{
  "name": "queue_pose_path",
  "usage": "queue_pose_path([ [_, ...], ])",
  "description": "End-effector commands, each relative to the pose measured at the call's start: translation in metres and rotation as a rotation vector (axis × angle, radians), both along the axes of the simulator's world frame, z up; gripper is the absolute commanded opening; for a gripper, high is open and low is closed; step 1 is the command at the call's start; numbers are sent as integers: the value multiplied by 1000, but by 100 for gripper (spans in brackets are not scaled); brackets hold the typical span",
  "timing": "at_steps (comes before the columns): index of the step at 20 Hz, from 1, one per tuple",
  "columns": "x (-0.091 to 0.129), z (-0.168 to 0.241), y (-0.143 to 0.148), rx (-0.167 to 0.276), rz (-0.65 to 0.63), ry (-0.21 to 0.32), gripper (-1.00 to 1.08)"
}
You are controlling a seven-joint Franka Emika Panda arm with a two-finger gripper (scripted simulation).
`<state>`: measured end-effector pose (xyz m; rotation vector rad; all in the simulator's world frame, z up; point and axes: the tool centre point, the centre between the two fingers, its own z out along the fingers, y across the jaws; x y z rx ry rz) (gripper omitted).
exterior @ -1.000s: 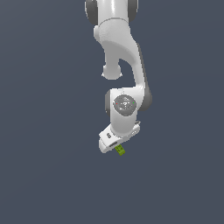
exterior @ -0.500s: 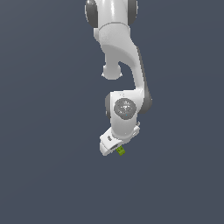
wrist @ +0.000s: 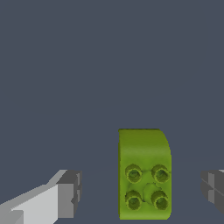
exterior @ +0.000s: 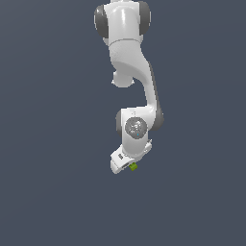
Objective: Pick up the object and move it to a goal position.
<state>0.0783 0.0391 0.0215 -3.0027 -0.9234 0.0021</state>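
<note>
The block (wrist: 144, 175) sits on the tabletop between the jaws, which stand wide with clear gaps either side, nearer one finger (wrist: 212, 188) than the other. Its long axis runs across the closing line, so the jaws would pinch its short width.

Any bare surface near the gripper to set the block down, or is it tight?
Bare dark surface lies all around the arm in the exterior view. In the wrist view, the yellow-green block sits between the open fingers: a wider gap on one side, narrower on the other. That span at the gripper is the only crowded spot.
</note>
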Motion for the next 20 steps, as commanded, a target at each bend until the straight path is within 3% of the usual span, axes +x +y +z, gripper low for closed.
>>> queue_pose_path([
  [1,0,-8,0,0,1,-1,100],
  [5,2,-9,0,0,1,-1,100],
  [6,2,-9,0,0,1,-1,-100],
  [20,2,-4,-7,0,1,-1,-100],
])
